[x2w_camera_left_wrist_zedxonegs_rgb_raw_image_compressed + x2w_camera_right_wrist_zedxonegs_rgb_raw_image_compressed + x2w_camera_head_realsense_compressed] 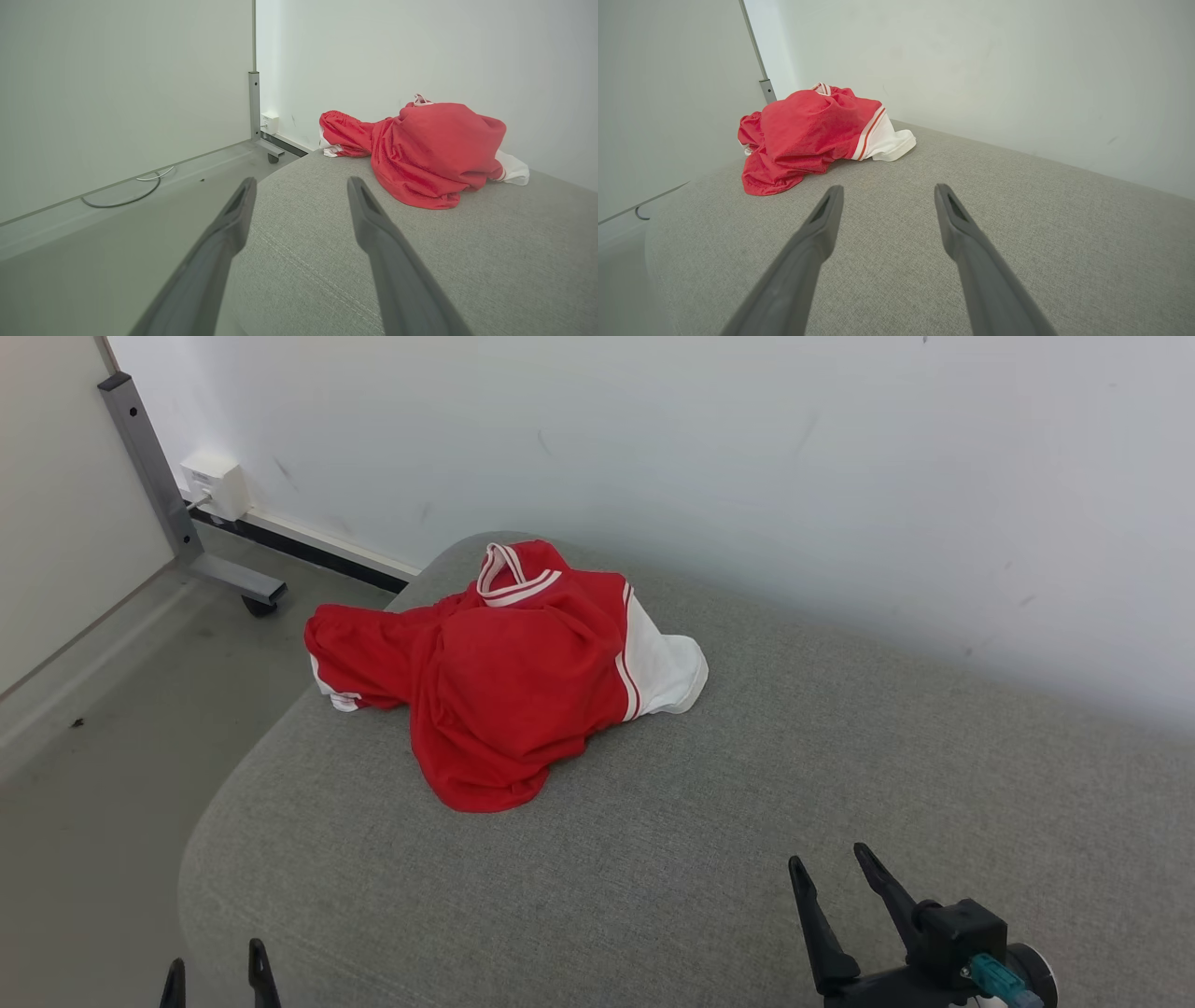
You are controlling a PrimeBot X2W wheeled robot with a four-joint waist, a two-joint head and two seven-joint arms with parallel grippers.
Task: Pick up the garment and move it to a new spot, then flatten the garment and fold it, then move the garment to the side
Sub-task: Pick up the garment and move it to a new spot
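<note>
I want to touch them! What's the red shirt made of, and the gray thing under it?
The red shirt looks like soft, matte knit cloth: it slumps in loose wrinkles. The gray cushion seems to be woven upholstery fabric, matte, with a fine speckled weave and a stitched seam.

The garment point(504, 681) is soft red cloth with a faintly napped, matt surface, while its white panels and striped trim look smoother. The cushion point(747, 821) under it is covered in grey woven upholstery, coarse-grained and matt. The wall point(747, 448) is matt white paint, lightly scuffed. The post point(149, 457) looks like dull grey metal, and the floor point(112, 747) is smooth with a low sheen. The fingers of the left gripper point(215, 954) and right gripper point(826, 855) are dark and matt — plastic, by the look.
</note>
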